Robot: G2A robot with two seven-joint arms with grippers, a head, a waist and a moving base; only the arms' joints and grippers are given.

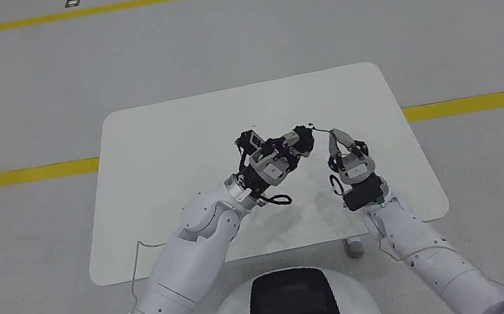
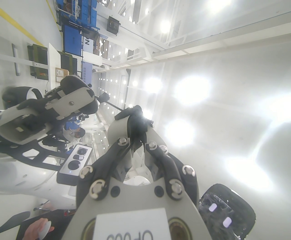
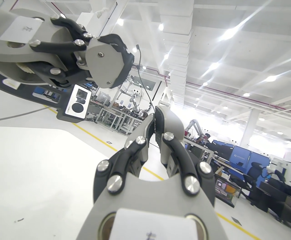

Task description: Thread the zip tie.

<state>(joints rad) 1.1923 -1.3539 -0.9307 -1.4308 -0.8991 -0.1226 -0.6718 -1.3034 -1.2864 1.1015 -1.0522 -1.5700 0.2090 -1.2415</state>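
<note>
A thin black zip tie (image 3: pixel 143 87) hangs in the air between my two grippers, above the right half of the white table (image 1: pixel 183 169). My right gripper (image 3: pixel 155 116) is shut on the tie's lower end. From there the strand curves up past the fingertips of my left gripper (image 3: pixel 127 56), and its free end sticks out beyond them. In the left wrist view my left gripper (image 2: pixel 136 113) is shut, and the zip tie (image 2: pixel 111 104) runs from it across to my right gripper (image 2: pixel 94 103). From above, the left gripper (image 1: pixel 304 138) and right gripper (image 1: pixel 333 140) nearly touch, with the zip tie (image 1: pixel 319 131) bridging them.
The table's surface (image 3: pixel 45 170) is bare apart from a small dark speck (image 3: pixel 19 220). Yellow floor lines (image 1: pixel 12 178) run behind the table and farther back. The table's right edge (image 1: pixel 412 144) lies close to the right gripper.
</note>
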